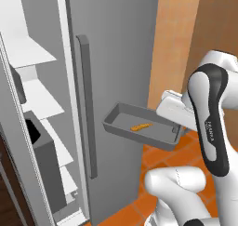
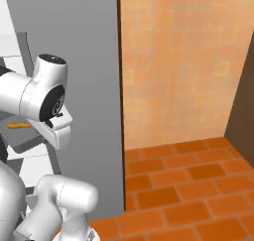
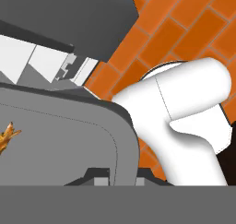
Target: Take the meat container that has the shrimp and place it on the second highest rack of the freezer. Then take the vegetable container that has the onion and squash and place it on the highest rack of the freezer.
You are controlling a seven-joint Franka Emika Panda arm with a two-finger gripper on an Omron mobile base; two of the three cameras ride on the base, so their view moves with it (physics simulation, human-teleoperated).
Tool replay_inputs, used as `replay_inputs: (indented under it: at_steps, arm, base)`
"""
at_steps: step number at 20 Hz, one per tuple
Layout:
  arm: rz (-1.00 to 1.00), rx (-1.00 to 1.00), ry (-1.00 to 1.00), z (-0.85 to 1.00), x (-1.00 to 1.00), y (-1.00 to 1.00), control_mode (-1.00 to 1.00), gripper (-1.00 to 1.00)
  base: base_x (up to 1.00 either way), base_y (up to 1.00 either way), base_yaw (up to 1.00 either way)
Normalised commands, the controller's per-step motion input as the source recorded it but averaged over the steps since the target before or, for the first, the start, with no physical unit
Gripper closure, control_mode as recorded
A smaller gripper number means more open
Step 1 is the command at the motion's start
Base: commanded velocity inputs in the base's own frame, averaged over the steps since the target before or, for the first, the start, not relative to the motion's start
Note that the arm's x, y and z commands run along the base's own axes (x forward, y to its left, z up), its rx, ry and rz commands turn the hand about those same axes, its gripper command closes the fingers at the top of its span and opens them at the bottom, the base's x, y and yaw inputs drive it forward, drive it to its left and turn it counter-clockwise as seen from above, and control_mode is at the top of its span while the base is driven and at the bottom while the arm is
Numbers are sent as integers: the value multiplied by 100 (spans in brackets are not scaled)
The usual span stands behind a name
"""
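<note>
The meat container (image 1: 139,126), a deep grey tray with a flared rim, hangs level in the air in front of a shut grey door. The shrimp (image 1: 141,126) lies in its middle as a thin orange piece. My gripper (image 1: 178,128) is shut on the tray's right end rim; in the hand view my gripper (image 3: 120,175) straddles that rim of the meat container (image 3: 60,140), with the shrimp (image 3: 7,136) at the left edge. The freezer (image 1: 32,104) stands open to the left with flat white shelves, among them an upper one (image 1: 30,55) and the one below it (image 1: 41,102). The vegetable container is out of view.
A shut grey door with a long handle (image 1: 86,104) stands between the tray and the freezer opening. A dark door bin (image 1: 33,131) juts out at the left. Orange tiled wall (image 2: 173,61) and floor (image 2: 188,185) lie to the right, and my own arm (image 1: 211,122) crowds the lower right.
</note>
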Motion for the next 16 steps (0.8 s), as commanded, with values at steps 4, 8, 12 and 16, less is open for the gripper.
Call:
replay_inputs:
  at_steps: [4,8,12,16]
  arm:
    - [0,0,0,0,0,0,100,100]
    - [0,0,0,0,0,0,100,100]
    - [0,0,0,0,0,0,100,100]
    - [0,0,0,0,0,0,100,100]
  base:
    - [49,-6,75]
    - [75,-10,66]
    - [51,-2,48]
    - [23,-5,35]
